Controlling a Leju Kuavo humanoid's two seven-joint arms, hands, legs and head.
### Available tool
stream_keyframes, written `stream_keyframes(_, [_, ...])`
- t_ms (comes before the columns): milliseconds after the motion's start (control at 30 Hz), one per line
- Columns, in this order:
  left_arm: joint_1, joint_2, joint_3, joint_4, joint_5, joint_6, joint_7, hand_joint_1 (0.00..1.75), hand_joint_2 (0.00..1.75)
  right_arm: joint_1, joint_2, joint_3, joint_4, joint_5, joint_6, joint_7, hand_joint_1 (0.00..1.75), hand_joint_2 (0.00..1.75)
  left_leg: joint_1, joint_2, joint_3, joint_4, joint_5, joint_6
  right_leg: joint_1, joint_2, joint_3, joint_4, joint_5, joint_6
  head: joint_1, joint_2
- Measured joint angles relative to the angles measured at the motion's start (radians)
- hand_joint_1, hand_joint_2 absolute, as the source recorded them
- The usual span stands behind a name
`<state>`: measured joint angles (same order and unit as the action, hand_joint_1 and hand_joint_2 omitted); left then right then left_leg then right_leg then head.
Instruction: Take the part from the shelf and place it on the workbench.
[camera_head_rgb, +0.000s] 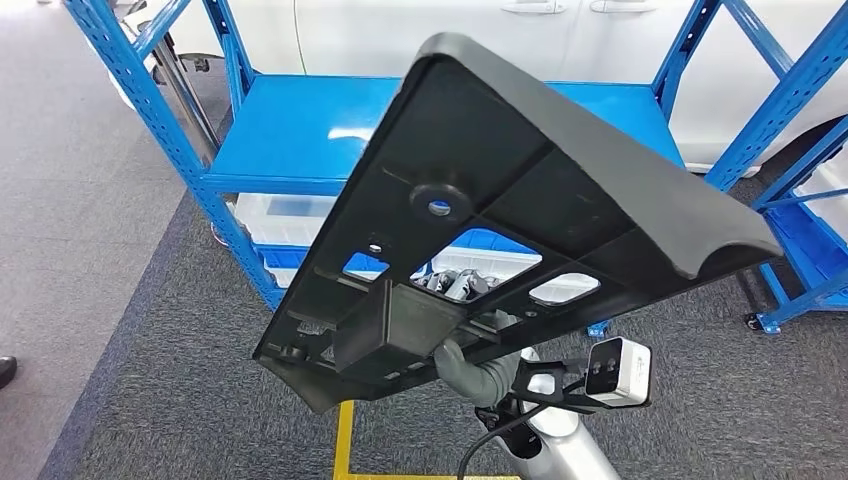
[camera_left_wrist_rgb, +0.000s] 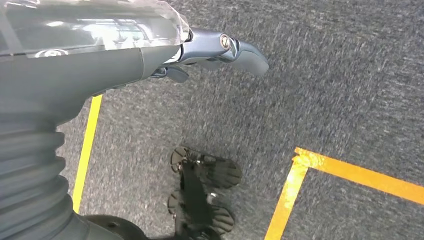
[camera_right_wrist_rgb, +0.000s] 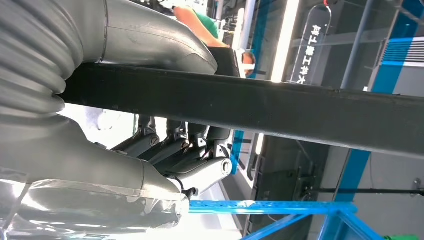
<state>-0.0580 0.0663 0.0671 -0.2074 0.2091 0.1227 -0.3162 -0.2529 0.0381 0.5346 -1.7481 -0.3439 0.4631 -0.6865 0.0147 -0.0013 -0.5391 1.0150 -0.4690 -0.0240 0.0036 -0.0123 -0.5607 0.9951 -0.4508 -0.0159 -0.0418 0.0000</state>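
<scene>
Aloft, the right hand (camera_head_rgb: 478, 362) grips a ribbed black plastic part (camera_head_rgb: 500, 215); left hand (camera_left_wrist_rgb: 220, 50) empty, uncurled.

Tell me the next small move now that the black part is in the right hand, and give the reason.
Probably keep the grip and start turning away from the blue shelf to look for the workbench. The right hand grips the black part by its lower edge, tilted, in front of the shelf. The left hand hangs over the carpet, holding nothing.
</scene>
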Motion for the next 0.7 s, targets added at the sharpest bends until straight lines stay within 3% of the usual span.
stream_keyframes(100, [0.001,0.002,0.0,0.001,-0.01,0.018,0.023,0.0,1.75,0.0,-0.004,0.0,0.006,0.008,-0.01,-0.005,1.36,1.75,-0.001,-0.002,-0.002,-0.014,0.003,0.022,0.002,0.002,-0.01,0.009,0.006,0.016,0.0,0.0])
stream_keyframes(167, [0.0,0.002,0.0,0.001,-0.014,0.024,0.036,0.0,1.75,-0.006,-0.01,0.0,0.011,0.012,-0.017,-0.005,1.36,1.75,0.003,-0.001,-0.009,-0.017,0.011,0.036,0.0,0.005,-0.028,0.043,-0.019,0.027,0.0,0.0])
stream_keyframes(267, [0.0,0.002,0.0,0.001,-0.012,0.033,0.053,0.0,1.75,-0.018,-0.02,0.0,0.023,0.005,-0.022,0.001,1.36,1.75,0.003,0.0,-0.026,-0.018,0.023,0.047,-0.006,0.008,-0.109,0.227,-0.122,0.039,0.0,0.0])
stream_keyframes(300, [0.001,0.002,0.0,0.001,-0.01,0.037,0.056,0.0,1.75,-0.021,-0.023,0.001,0.028,0.001,-0.022,0.005,1.36,1.75,0.002,0.0,-0.032,-0.018,0.026,0.047,-0.007,0.008,-0.132,0.283,-0.143,0.041,0.0,0.0])
stream_keyframes(333, [0.001,0.001,0.001,0.001,-0.008,0.041,0.06,0.0,1.75,-0.023,-0.025,0.003,0.033,-0.002,-0.021,0.009,1.36,1.75,0.002,-0.001,-0.036,-0.017,0.03,0.046,-0.008,0.008,-0.139,0.305,-0.144,0.042,0.0,0.0])
stream_keyframes(367, [0.002,0.0,0.001,0.001,-0.008,0.044,0.062,0.0,1.75,-0.027,-0.027,0.004,0.038,-0.004,-0.021,0.012,1.36,1.75,0.002,-0.001,-0.038,-0.017,0.032,0.045,-0.009,0.008,-0.125,0.285,-0.127,0.04,0.0,0.0])
stream_keyframes(433, [0.002,-0.005,0.001,0.001,-0.011,0.049,0.066,0.0,1.75,-0.036,-0.03,0.007,0.044,-0.005,-0.021,0.015,1.36,1.75,0.001,-0.002,-0.04,-0.017,0.036,0.042,-0.007,0.008,-0.05,0.152,-0.064,0.03,0.0,0.0])
stream_keyframes(500, [0.001,-0.012,0.001,0.001,-0.019,0.05,0.071,0.0,1.75,-0.043,-0.032,0.008,0.045,-0.005,-0.021,0.014,1.36,1.75,-0.003,-0.001,-0.042,-0.015,0.04,0.035,-0.002,0.008,0.011,0.031,-0.027,0.018,0.0,0.0])
stream_keyframes(633, [0.001,-0.027,-0.002,0.001,-0.034,0.064,0.088,0.0,1.75,-0.039,-0.039,0.008,0.044,0.002,-0.015,0.008,1.36,1.75,-0.004,0.009,-0.046,-0.015,0.042,0.014,-0.001,0.019,0.02,-0.007,-0.013,0.003,0.0,0.0])
stream_keyframes(700, [0.001,-0.032,-0.005,0.001,-0.042,0.075,0.099,0.0,1.75,-0.034,-0.042,0.007,0.044,0.022,-0.012,-0.001,1.36,1.75,-0.004,0.01,-0.067,0.034,0.004,0.006,-0.007,0.026,0.021,-0.019,-0.002,-0.007,0.0,0.0])
